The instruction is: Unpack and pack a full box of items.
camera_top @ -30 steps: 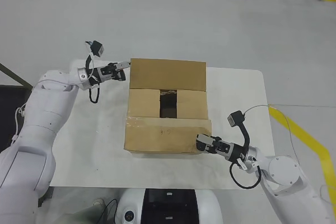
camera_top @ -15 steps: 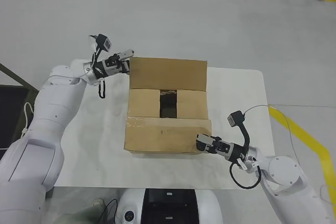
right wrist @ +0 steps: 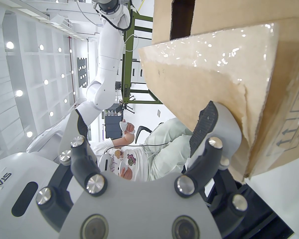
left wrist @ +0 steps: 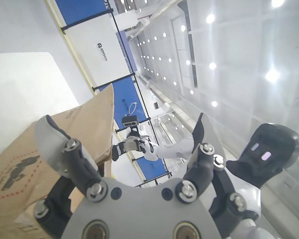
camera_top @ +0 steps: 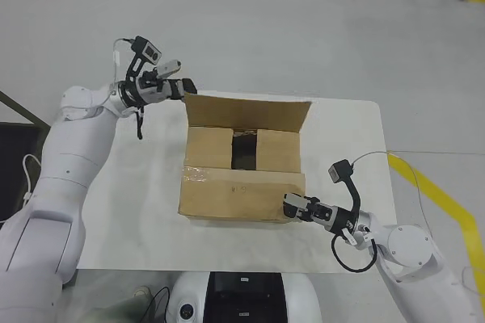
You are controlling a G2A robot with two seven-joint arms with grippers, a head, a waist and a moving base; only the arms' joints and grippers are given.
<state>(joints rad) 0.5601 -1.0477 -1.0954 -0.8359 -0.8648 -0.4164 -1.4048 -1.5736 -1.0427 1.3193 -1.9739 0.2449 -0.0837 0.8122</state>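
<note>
A brown cardboard box [camera_top: 241, 190] stands in the middle of the white table [camera_top: 137, 210]. Its far flap [camera_top: 246, 111] is lifted, while the near flap [camera_top: 242, 194] hangs folded outward. Two inner flaps lie nearly closed, with a dark gap [camera_top: 243, 151] between them. My left gripper [camera_top: 182, 85] is open at the far flap's left corner; in the left wrist view the left gripper [left wrist: 124, 133] has the flap [left wrist: 94, 115] beside one finger. My right gripper [camera_top: 291, 206] is open at the near flap's right corner. In the right wrist view one finger [right wrist: 209, 118] presses against the taped flap [right wrist: 201, 70].
Bare table lies to the left and right of the box. A yellow floor line [camera_top: 436, 194] runs past the table's right side. A green frame [camera_top: 8, 101] and a dark unit [camera_top: 0, 161] stand beyond the left edge.
The left gripper has risen and swung away from the robot at the box's far left corner, and the far flap has lifted from lying flat. The right arm has kept still.
</note>
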